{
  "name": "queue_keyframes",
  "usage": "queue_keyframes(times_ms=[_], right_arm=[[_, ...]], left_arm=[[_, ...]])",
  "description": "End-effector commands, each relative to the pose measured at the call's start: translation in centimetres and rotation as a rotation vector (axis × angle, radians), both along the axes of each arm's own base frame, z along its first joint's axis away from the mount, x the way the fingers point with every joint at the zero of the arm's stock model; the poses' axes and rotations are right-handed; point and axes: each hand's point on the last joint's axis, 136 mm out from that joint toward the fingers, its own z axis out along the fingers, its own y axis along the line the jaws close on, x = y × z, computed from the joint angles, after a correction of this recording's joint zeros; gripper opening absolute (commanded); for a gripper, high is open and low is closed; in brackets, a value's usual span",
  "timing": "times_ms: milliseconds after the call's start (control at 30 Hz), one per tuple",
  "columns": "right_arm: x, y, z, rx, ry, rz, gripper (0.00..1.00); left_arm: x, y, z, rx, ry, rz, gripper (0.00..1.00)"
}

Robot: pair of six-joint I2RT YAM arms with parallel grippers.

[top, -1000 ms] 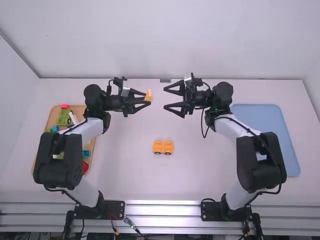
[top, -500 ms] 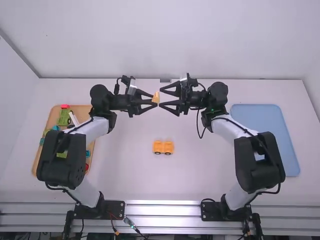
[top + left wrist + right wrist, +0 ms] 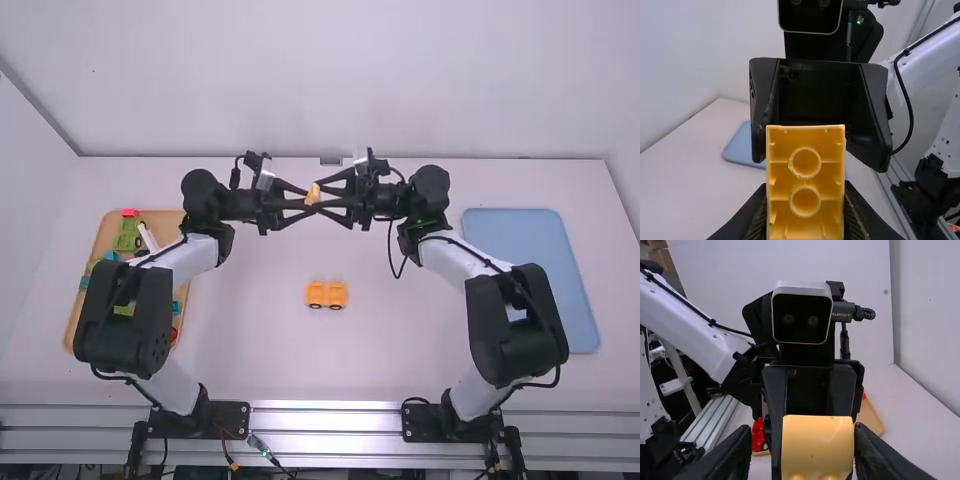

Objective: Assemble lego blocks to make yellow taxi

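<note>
In the high view my left gripper (image 3: 306,205) and my right gripper (image 3: 322,196) meet tip to tip above the table's far half, a yellow block (image 3: 313,193) between them. The left wrist view has my left gripper (image 3: 805,188) shut on this yellow block (image 3: 805,175), whose hollow side with two round tubes is visible. My right gripper (image 3: 803,429) stands open in the right wrist view, its fingers on either side of the yellow block (image 3: 817,445), with a gap on one side. A yellow car base (image 3: 326,294) with black wheels rests on the table, nearer the arm bases.
At the left, a wooden tray (image 3: 186,297) with green, red, blue and white pieces lies partly under the left arm. A light blue tray (image 3: 540,250) lies at the right, partly covered by the right arm.
My left gripper has moved right with the yellow block. My right gripper has come left until its open fingers reach around the block. The car base has stayed put.
</note>
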Motion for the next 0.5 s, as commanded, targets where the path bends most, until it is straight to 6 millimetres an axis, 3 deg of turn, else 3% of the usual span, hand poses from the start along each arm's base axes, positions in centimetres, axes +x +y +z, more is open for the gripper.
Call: queue_keyframes(times_ms=[0,200,467], right_arm=[[0.18,0.38,0.60,0.007,-0.018,0.004,0.49],[0.34,0.33,0.61,0.009,-0.016,-0.004,0.44],[-0.07,0.78,0.59,0.008,-0.016,0.012,0.44]], left_arm=[[-0.28,-0.31,0.64,0.004,-0.028,-0.029,0.02],[-0.26,-0.31,0.64,0.003,-0.028,-0.028,0.02],[-0.26,-0.30,0.67,0.003,-0.030,-0.027,0.02]])
